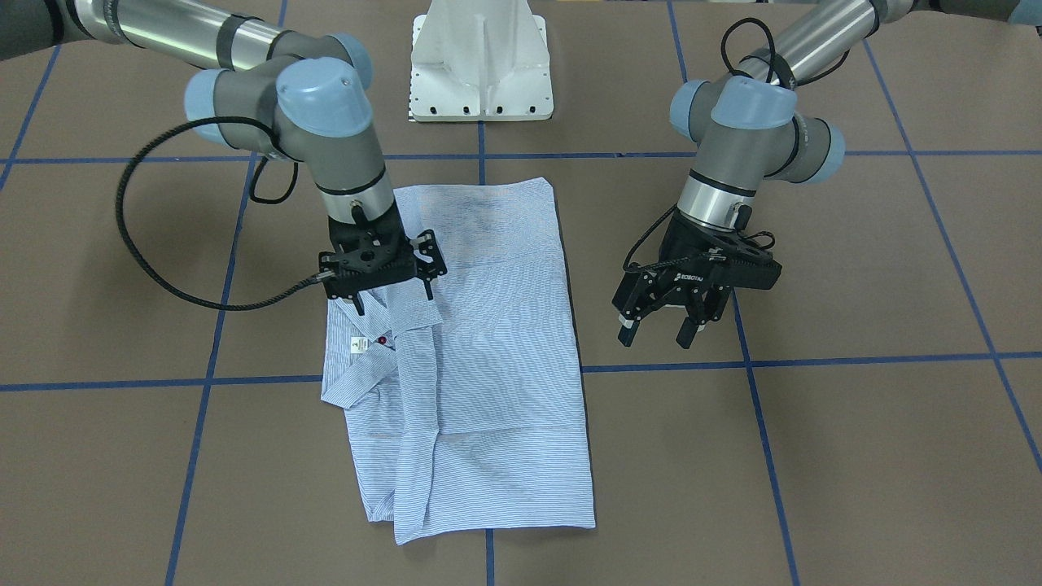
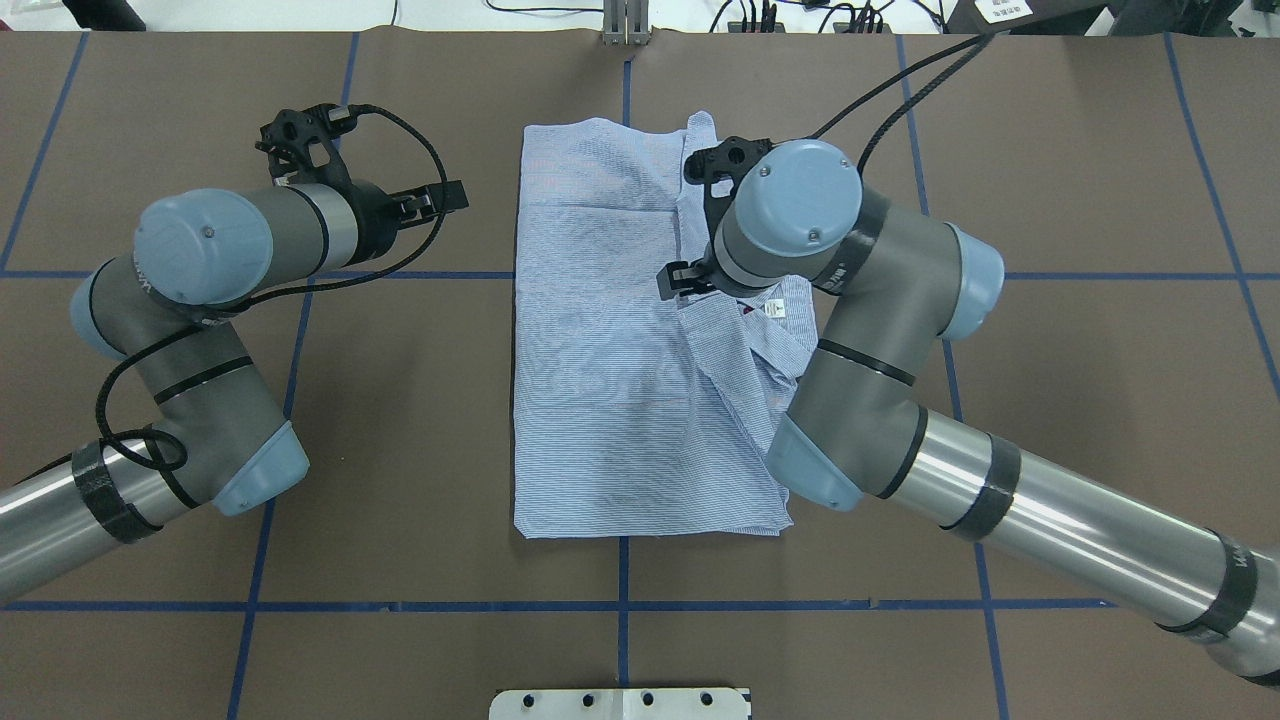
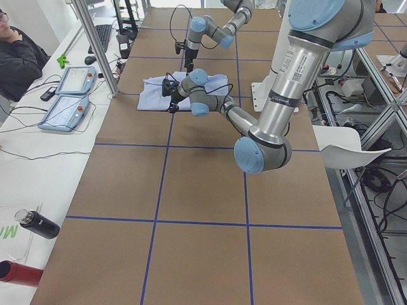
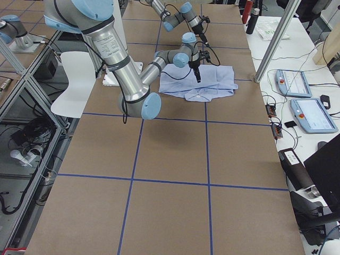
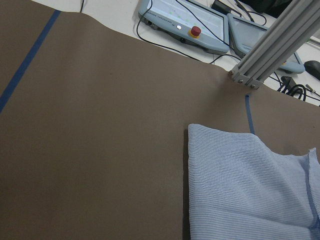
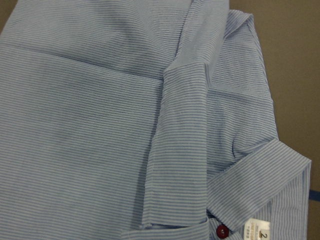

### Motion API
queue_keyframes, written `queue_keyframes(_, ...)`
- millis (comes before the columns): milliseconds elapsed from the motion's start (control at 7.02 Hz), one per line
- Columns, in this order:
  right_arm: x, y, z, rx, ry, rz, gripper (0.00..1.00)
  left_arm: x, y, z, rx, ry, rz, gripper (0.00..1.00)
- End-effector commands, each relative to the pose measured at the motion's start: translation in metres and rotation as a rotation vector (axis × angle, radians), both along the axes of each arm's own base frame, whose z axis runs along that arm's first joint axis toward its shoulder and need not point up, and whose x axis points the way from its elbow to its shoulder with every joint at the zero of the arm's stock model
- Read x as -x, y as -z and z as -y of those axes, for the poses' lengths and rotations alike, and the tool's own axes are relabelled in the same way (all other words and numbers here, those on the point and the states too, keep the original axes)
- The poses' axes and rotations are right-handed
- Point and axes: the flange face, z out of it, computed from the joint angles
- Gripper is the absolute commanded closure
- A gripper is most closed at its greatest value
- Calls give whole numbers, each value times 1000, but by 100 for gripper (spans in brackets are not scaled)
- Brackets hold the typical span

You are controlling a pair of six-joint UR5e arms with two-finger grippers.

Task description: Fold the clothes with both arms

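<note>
The shirt lies folded into a long rectangle midway along the table, between the white base on the robot's side and the edge across from it. Its long sides run from the robot's side toward that far edge. The collar sticks out at the side of the bundle nearer the table's right end, with a white label and a red button showing inside it. A narrow folded strip of cloth runs down the shirt just beside the collar.

The right gripper points straight down over the shirt, close to the collar, with its fingers spread apart and low above the cloth; whether they touch it cannot be told. The left gripper hangs above bare table near the shirt's opposite long side, holding nothing, its fingers spread wide. From its wrist camera, one corner of the shirt lies flat on the brown surface, and two light blue control pads sit beyond the far edge.
</note>
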Motion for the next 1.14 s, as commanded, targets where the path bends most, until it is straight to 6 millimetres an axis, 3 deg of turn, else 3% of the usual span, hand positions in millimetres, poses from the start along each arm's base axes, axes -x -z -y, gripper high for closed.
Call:
queue_keyframes(0, 35, -12, -2, -10, 32, -64, 0, -4, 0, -3, 4, -11, -7, 1)
queue_keyframes(427, 52, -25, -9, -11, 61, -100, 0, -13, 2, -11, 14, -22, -29, 1)
queue_keyframes(997, 55, -38, -9, -13, 80, -161, 0, -26, 6, -22, 48, -30, -64, 1)
